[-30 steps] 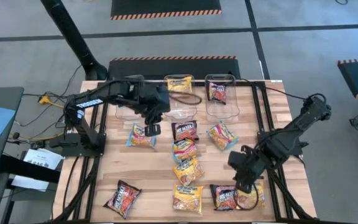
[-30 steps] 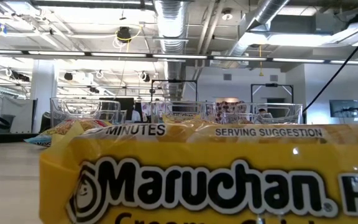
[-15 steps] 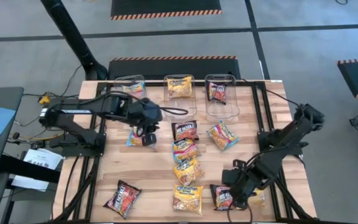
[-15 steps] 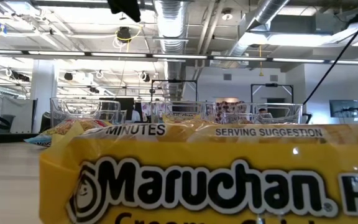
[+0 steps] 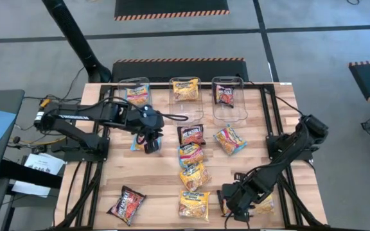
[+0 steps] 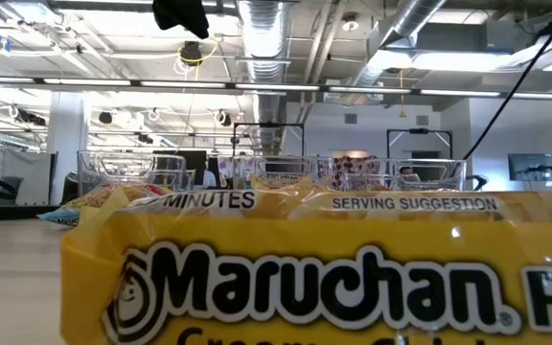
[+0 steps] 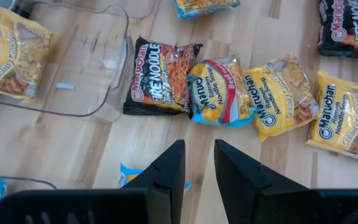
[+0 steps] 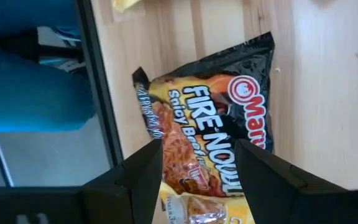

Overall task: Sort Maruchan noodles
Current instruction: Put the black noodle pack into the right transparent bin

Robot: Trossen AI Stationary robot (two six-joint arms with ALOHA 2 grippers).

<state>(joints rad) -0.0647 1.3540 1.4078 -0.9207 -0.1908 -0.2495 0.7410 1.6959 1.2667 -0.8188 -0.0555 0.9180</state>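
Two grippers | left gripper (image 5: 148, 138) narrow gap, empty, above blue packet (image 5: 135, 144) | right gripper (image 8: 197, 168) spread wide over black packet (image 8: 213, 124), near edge

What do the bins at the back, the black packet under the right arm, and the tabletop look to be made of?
Bins: clear, rigid plastic, probably; the wood and packets show through their walls.
Black Fire Noodle packet: thin, glossy plastic film, judging by its crinkles and crimped end seam.
Tabletop: light wood in joined strips with visible grain, likely butcher block with a smooth finish.
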